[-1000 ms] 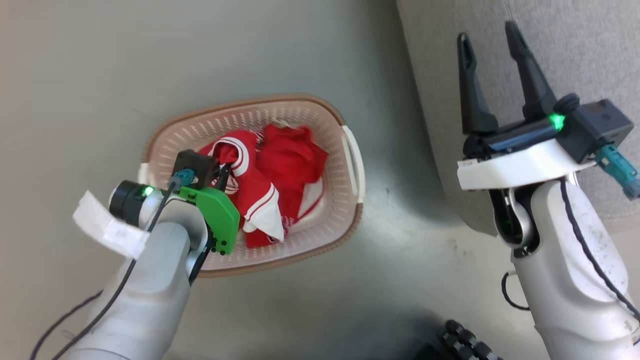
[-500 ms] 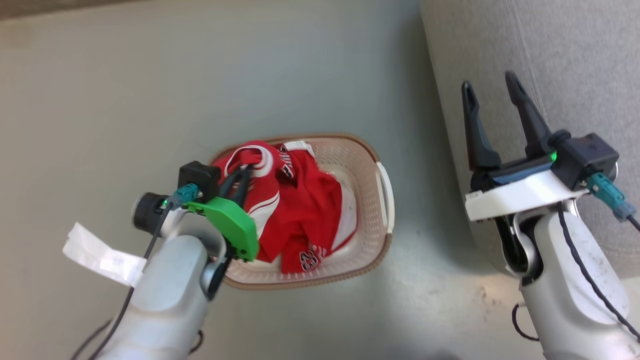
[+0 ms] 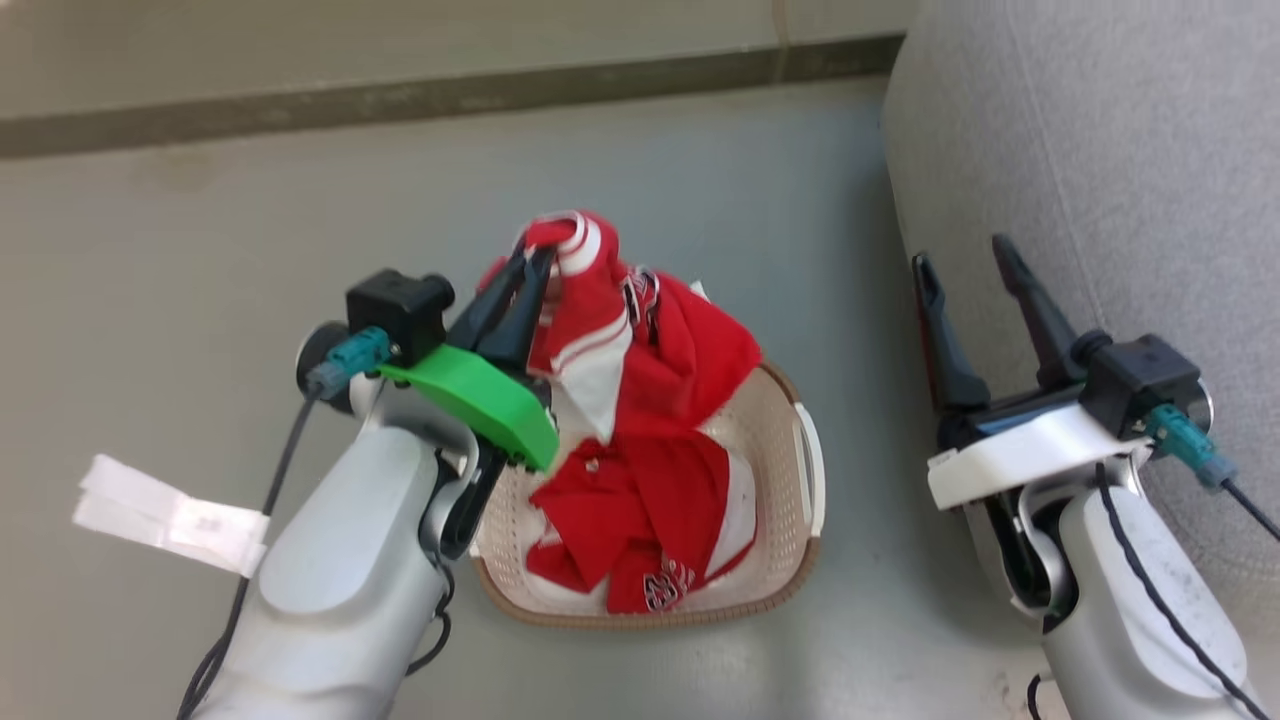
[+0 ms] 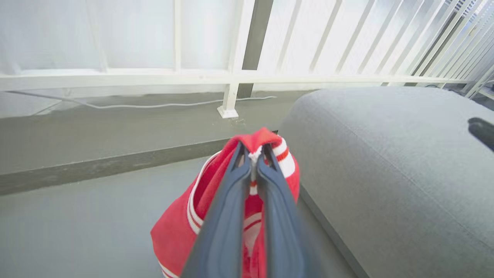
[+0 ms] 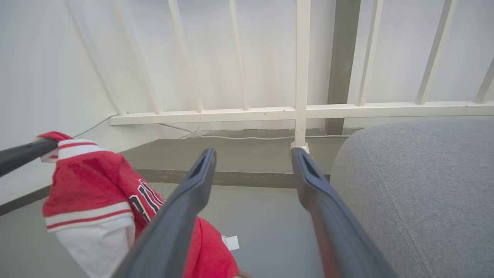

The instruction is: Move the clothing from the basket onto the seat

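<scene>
**Mia:** Where is the red shirt (image 3: 690, 350)?

**Sam:** It hangs from the left jaws, above the far edge of the basket (image 3: 805, 470). The jaws are pressed together on a striped bit at the top of the shirt. The bottom of the shirt hangs down toward the other red clothes (image 3: 640, 500) in the basket. I can't tell if they touch.

**Mia:** And the right jaws?

**Sam:** They are spread wide and hold nothing. They wait by the side of the seat (image 3: 1100, 150).

**Mia:** Where is the basket?

**Sam:** On the floor (image 3: 300, 200), just beside the seat.

**Mia:** So how do we do this bit well?

**Sam:** I think the shirt should go up first. Then its bottom clears the basket's edge and does not pull the other clothes out.

**Mia:** Then sideways?

**Sam:** Yes, over the seat's round edge and well in from it. The shirt is soft and floppy and the pinch is small, so go slowly and hold tight. It could slip.

**Mia:** When do the jaws let go?

**Sam:** When the shirt is over the middle of the seat. Near the edge it may slide down to the floor. And watch the right jaws, they are in the way.
</scene>
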Controlling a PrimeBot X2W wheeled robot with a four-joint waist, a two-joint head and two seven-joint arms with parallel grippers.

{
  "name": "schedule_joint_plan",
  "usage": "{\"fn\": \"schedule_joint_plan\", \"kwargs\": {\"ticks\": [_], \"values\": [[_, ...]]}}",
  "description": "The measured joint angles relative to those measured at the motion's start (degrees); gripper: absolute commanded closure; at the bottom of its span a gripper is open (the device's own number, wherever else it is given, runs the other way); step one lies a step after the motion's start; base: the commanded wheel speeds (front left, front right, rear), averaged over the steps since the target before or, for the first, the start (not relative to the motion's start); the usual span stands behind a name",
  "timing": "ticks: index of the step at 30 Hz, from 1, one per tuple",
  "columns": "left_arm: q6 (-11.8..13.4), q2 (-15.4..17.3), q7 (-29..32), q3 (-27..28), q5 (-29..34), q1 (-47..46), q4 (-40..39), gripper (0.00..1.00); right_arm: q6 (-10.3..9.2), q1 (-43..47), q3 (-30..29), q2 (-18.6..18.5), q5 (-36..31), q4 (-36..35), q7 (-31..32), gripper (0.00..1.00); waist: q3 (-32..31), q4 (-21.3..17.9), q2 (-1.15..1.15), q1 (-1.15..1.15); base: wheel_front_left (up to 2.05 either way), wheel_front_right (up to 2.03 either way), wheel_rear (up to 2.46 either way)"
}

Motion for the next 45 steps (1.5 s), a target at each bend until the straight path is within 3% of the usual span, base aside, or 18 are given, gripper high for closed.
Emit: {"fn": "schedule_joint_plan", "kwargs": {"ticks": [7,18,31,45], "values": [[0.0,0.6,0.0,2.5,-0.9,1.1,-7.6,1.0,0.01,2.5,0.5,0.2,0.1,0.9,0.0,0.0,-4.3,0.6,0.0,0.0,0.0,0.0,0.0],[0.0,2.8,-0.2,-0.4,-2.3,4.3,-17.0,1.0,0.51,6.1,1.9,1.0,0.5,2.0,0.0,0.0,-9.5,0.0,0.0,0.0,0.0,0.0,0.0],[0.0,5.9,-0.2,-2.8,-3.2,11.5,-21.6,1.0,0.99,9.4,3.3,1.4,0.7,2.4,0.0,0.0,-14.3,-0.9,0.0,0.0,0.0,0.0,0.0],[0.0,7.0,0.7,-3.2,-4.8,15.6,-25.9,1.0,1.0,11.5,4.5,1.5,1.1,2.0,0.0,0.0,-17.1,-1.1,0.0,0.0,0.0,0.0,0.0]]}}
